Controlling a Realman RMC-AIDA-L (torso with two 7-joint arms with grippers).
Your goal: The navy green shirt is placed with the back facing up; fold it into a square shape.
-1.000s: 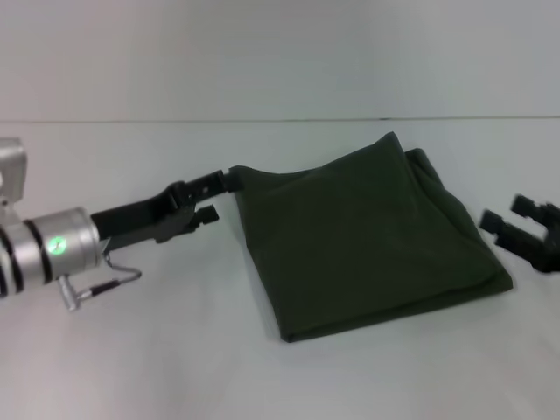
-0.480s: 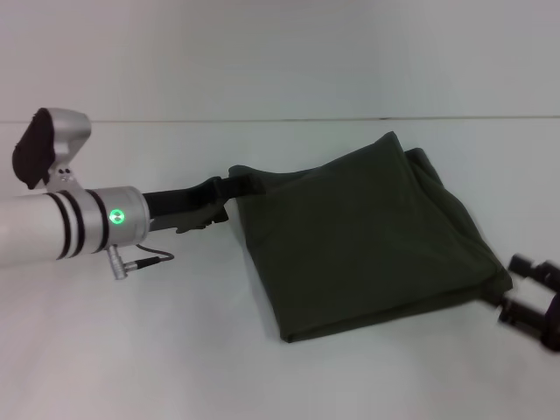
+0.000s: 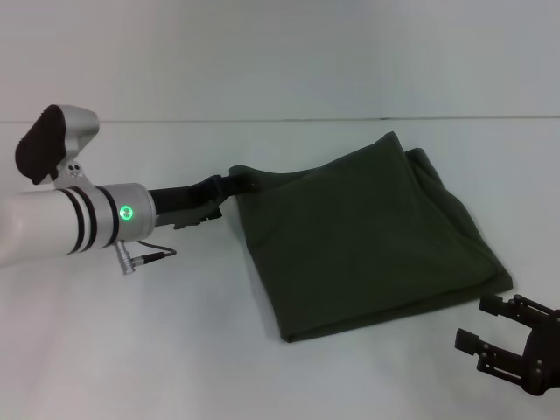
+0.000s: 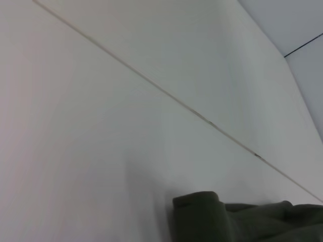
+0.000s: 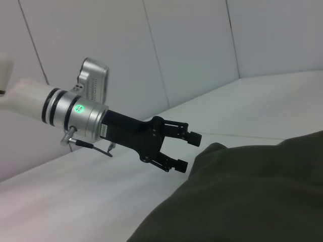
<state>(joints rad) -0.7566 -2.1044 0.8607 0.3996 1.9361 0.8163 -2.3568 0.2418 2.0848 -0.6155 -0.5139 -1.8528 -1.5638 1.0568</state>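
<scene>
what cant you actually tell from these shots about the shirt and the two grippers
- Underside of the navy green shirt: hidden in every view, so any lettering is unseen.
- Whether the left gripper touches the shirt's corner: the head view overlaps them; the right wrist view shows its jaws open, seemingly short of the cloth.
- Right gripper: arm cut off by the head view's edge.
- Layers in the fold: only stacked edges show.

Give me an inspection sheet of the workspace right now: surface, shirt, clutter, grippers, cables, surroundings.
Surface: white table, plain.
Job's things: navy green shirt lies folded into a rough square, plain side up, one corner pointing toward the left gripper.
Clutter: nothing seen.
Grippers: left gripper open, just off the shirt's left corner, not gripping it; right gripper open, clear of the shirt near its right corner.
Cables: short lead looping at the left wrist.
Surroundings: white panelled wall.
</scene>
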